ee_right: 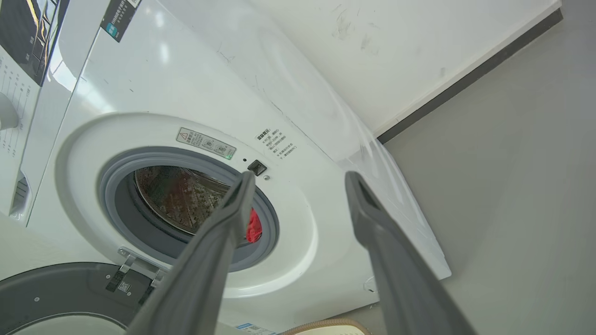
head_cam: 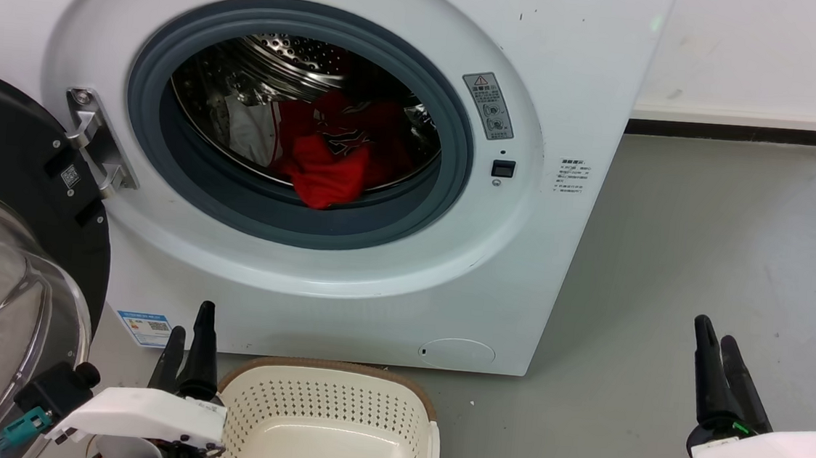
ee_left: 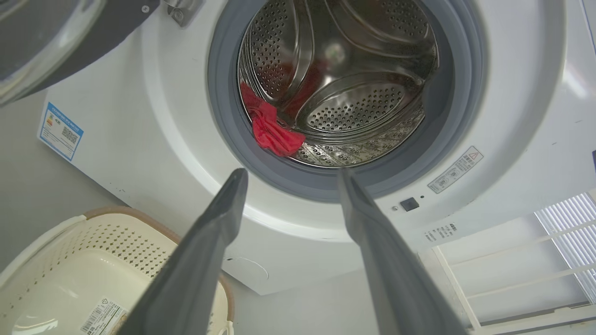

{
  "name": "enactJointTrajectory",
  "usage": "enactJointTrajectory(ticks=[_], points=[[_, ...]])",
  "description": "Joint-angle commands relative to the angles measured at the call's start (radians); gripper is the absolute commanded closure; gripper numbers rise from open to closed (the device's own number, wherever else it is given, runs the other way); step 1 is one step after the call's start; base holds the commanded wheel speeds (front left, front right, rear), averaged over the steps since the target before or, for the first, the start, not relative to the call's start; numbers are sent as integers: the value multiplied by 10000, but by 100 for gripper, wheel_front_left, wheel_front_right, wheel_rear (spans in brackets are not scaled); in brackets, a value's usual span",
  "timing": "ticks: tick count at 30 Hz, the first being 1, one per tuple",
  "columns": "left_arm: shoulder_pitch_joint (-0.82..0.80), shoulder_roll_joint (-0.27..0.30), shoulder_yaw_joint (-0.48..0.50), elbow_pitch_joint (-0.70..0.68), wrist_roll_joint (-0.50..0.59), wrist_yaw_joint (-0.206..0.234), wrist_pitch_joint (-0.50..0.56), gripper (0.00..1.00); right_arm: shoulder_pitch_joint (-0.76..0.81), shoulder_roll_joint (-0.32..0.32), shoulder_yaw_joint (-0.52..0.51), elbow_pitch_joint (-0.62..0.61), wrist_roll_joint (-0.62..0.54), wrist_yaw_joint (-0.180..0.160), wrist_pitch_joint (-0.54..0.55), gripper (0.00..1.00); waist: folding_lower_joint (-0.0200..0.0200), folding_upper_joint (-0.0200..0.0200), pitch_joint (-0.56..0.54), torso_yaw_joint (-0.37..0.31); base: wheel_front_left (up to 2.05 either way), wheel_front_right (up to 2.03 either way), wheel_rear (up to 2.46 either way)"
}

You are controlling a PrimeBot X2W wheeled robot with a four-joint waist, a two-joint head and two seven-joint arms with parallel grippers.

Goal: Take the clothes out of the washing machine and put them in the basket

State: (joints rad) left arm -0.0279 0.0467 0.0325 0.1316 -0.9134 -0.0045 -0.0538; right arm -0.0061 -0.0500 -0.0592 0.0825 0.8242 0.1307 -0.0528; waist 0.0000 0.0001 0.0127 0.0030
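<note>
Head view first: the washer has its door swung out on our left. The clothes sit heaped low in the drum, with one red fold lolling onto the gasket. The basket sits on the floor just before the washer, with no clothes in it yet. Our left gripper is just beside the basket's left rim, and our right gripper is well off to the right. Neither touches cloth.

Left wrist now: the fingers are spread with nothing between them, aimed at the porthole, where a red fold shows at the lower lip.

Right wrist: the fingers are spread and bare too, and the washer is ahead and to the left.

What could go wrong? We reckon a shallow pinch could take one layer and drag the rest over the gasket onto the floor. Cloth could snag on that lip. The left arm could clip the open door going in.

The count: one washer, one door, one basket, two grippers. For clothes we make out a red heap and one white piece. We cannot tell whether the red is one garment or two.
</note>
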Motion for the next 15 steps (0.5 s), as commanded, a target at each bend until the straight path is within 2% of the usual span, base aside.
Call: enactJointTrajectory(ticks=[1, 15], points=[[-43, 26, -72, -203, 504, 60, -130, 0, 18, -14, 23, -250, -492, 0, -122, 0, 0, -1, -6, -1, 0, 0, 0], [125, 30, -299, -475, 2312, 307, -543, 0, 233, -13, 83, -656, -2419, 0, -545, 0, 0, -1, 24, 5, 0, 0, 0]])
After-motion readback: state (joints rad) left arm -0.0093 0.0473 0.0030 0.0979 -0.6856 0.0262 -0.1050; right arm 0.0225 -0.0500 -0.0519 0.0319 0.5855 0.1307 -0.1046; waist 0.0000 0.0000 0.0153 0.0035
